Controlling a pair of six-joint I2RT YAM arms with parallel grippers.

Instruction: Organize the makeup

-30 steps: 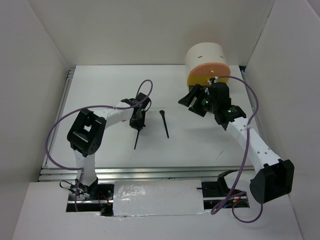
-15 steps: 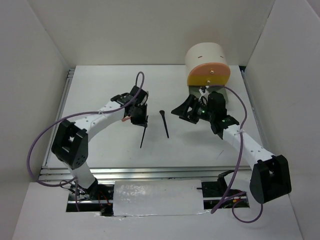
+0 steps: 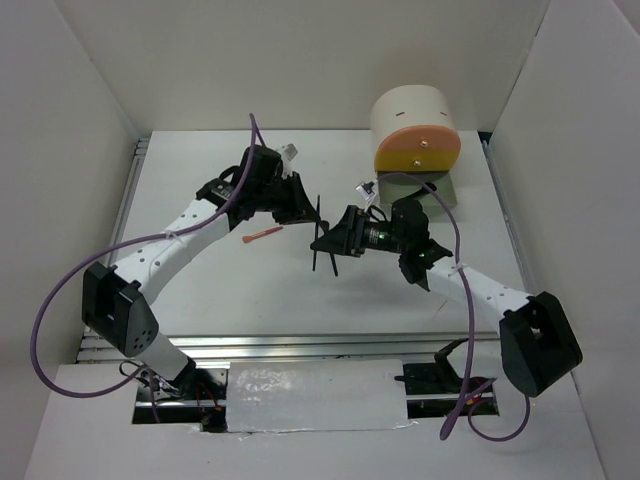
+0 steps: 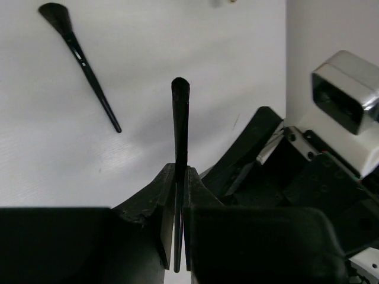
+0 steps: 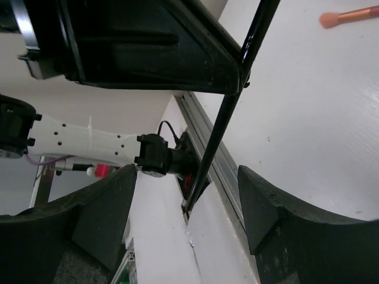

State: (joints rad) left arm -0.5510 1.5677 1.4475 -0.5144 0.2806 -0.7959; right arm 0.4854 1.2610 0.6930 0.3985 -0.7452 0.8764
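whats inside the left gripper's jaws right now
A thin black brush, pinched by the left gripper with its jaws shut on the handle. One end sticks out past them over the table. The clamped stretch of handle is mostly covered by the jaws.

The right gripper's (image 5: pixel 186 177) fingers (image 5: pixel 100 219) stand wide apart on either side of a thin black brush (image 5: pixel 228 118) — untouched by them, pinched higher up by the left gripper (image 5: pixel 237 77) — while a coral-pink stick (image 5: pixel 346 16) lies on the white table (image 5: pixel 308 106), well away from the metal rail (image 5: pixel 228 183) along its edge.
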